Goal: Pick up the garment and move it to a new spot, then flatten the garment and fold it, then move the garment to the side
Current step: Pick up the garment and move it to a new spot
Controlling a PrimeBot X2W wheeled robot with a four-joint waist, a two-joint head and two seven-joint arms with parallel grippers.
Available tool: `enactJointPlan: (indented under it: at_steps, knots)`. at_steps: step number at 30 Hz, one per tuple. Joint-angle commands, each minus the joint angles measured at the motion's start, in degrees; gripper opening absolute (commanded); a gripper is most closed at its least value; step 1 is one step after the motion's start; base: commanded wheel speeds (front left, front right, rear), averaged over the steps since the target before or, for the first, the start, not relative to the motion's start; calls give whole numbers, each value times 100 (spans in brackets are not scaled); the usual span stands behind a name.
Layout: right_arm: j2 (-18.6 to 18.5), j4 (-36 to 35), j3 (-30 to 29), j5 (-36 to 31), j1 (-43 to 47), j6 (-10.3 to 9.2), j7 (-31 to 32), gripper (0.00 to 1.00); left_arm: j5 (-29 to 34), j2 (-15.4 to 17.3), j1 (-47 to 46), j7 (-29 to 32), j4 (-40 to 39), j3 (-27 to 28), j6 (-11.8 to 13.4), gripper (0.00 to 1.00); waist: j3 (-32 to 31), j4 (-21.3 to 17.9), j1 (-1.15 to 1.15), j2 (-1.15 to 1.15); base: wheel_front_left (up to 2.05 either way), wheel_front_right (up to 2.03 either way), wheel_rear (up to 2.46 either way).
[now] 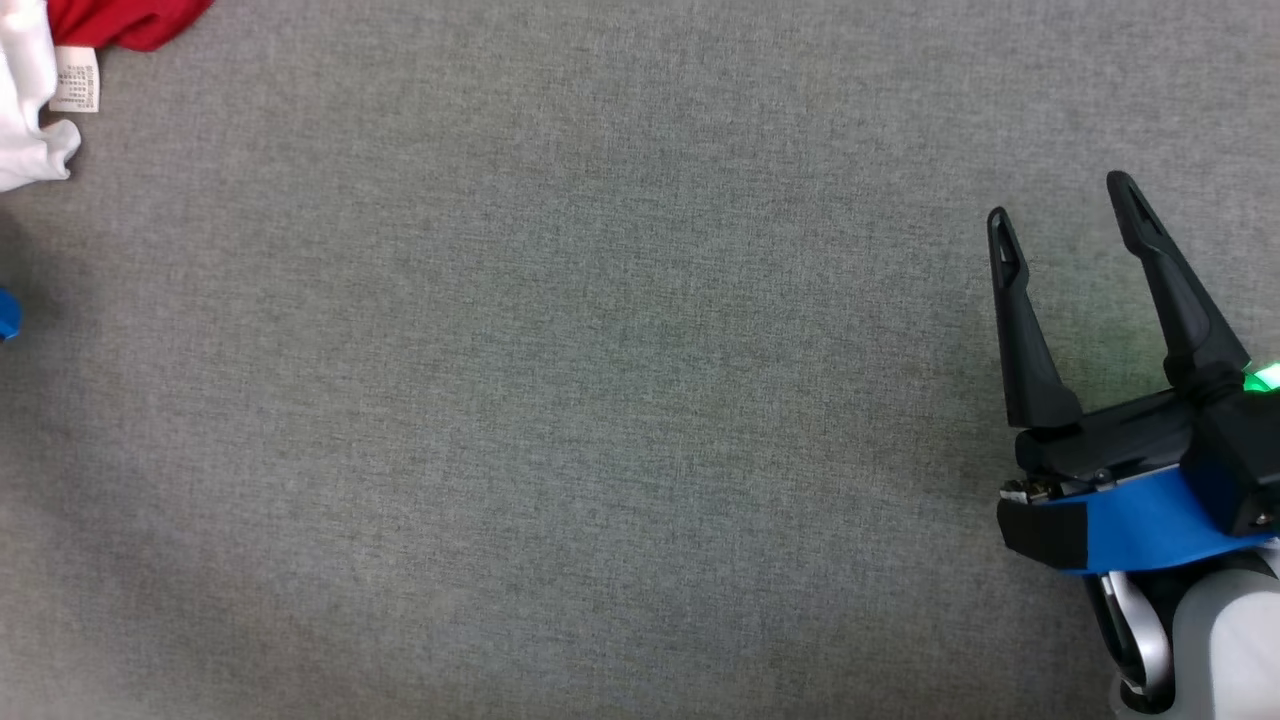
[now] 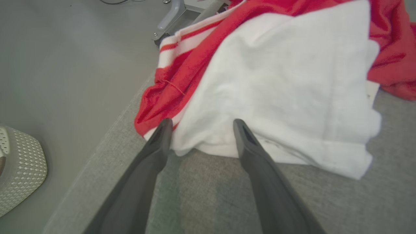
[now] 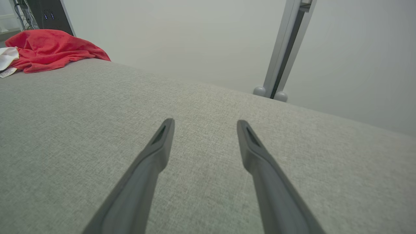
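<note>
I see the crumpled red-and-white cloth garment (image 2: pixel 276 81) at the grey fabric tabletop's (image 1: pixel 600 400) left edge. My left gripper (image 2: pixel 202 123), fingers spread, sits just beside its white fold. My right gripper (image 1: pixel 1060 198) is open too, well apart from it.

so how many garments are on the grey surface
1. A red-and-white garment, its white part on top of its red part with white stripes, lies piled at the far left of the grey surface, right in front of the open left gripper. Others may be hidden underneath.
</note>
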Motion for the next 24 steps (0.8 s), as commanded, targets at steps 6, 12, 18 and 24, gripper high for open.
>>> enactJointPlan:
  at_steps: [6,12,18,24]
  knots:
    - [-14,-212,-32,18,53,1,45,100,-96,-84,-317,69,447,-199,-131,100,201,24,-1,0,0,0,0]
    - [-14,-221,-37,79,-25,1,-6,100,-314,-186,-353,192,488,-513,-181,0,222,10,-1,0,0,0,0]
    - [-14,-86,-64,165,-98,1,-156,100,-459,222,-374,-212,281,-788,-175,0,3,-33,-1,0,0,0,0]
    - [-14,219,-59,354,-157,1,-376,100,-372,599,-528,-890,269,-948,-159,0,-447,-155,-1,0,0,0,0]
